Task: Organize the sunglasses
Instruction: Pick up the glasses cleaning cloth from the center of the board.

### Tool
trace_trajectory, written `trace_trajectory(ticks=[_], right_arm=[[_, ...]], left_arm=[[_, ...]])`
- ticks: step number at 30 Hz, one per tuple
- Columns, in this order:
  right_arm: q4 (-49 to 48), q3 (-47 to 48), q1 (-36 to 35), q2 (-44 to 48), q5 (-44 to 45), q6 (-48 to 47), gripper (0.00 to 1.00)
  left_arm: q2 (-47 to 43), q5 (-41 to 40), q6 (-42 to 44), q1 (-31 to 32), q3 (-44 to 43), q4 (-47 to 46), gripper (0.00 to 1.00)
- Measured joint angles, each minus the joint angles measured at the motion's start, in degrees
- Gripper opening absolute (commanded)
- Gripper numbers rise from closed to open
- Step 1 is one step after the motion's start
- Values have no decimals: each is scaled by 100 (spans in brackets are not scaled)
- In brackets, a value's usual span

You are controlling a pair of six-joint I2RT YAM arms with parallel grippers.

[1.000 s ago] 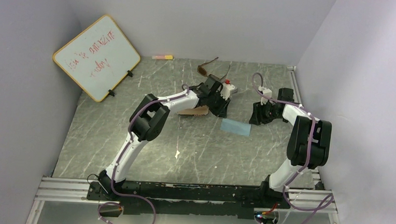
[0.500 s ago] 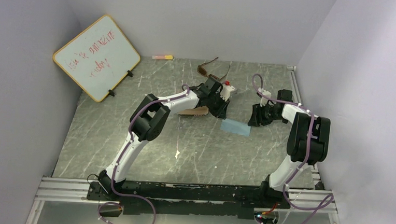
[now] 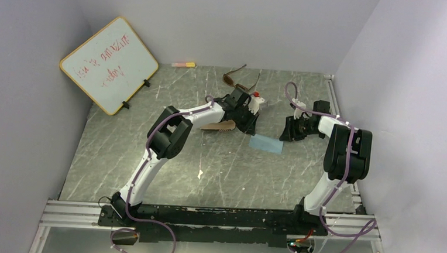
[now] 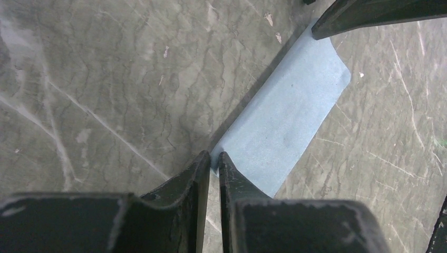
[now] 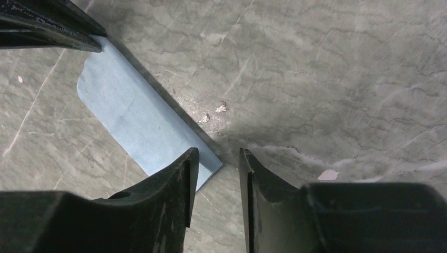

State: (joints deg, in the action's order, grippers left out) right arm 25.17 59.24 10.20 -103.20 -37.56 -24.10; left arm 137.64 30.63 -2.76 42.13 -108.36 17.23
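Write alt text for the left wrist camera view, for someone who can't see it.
The left claw, nearly shut, pinches one corner of a flat pale blue cloth lying on a grey marbled table. A finger of the right claw reaches its far end, top right.

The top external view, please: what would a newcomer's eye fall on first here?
Most likely the flat blue-grey cloth at mid-scene, worked from both ends: the left gripper is pinched shut on one corner, while the right gripper stands open astride the opposite corner. Next come the brown sunglasses, lying with temples open at the far side, and the whiteboard with red writing, leaning at the far left.
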Motion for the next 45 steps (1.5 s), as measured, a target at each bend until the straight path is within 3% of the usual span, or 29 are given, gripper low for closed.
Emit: trace_trajectory(ticks=[12, 18, 29, 35, 45], right_arm=[[105, 22, 50, -122, -240, -33, 18], [155, 22, 55, -142, -256, -35, 0], [170, 22, 57, -70, -380, -22, 0], [90, 17, 42, 417, -404, 94, 0], [-160, -2, -531, 962, -120, 422, 0]], left_arm=[[57, 116, -94, -46, -35, -20, 5], [61, 140, -111, -46, -33, -24, 5], [61, 144, -146, -46, -35, -24, 5], [39, 44, -201, -44, -35, -15, 5], [-557, -221, -376, -46, 330, -70, 5]])
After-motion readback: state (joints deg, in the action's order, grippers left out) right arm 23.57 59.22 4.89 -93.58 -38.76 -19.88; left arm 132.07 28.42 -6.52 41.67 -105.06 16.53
